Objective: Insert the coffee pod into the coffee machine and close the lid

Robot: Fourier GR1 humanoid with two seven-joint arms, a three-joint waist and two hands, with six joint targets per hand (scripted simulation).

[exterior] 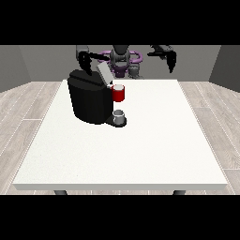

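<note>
I see the black coffee machine [90, 101] standing on the left part of the white tabletop [140, 150], toward the far edge. Its grey lid [104, 74] is tilted up and open, leaning back to the left. A red holder [119, 93] sticks out from the machine's right side near the top, with a pale round top that may be the pod [119, 87] sitting in it; I cannot tell for sure. Below the holder, a small grey cup [119, 115] stands on the machine's dark base.

The hand at the view's left [85, 62] hangs just above the far left top of the machine, close to the lid, fingers pointing down; I cannot tell whether it touches the machine or whether its fingers are spread or curled. The hand at the view's right [170, 58] is raised over the far right edge of the tabletop, well apart from the machine, its fingers drooping down in a relaxed way and holding nothing
</note>
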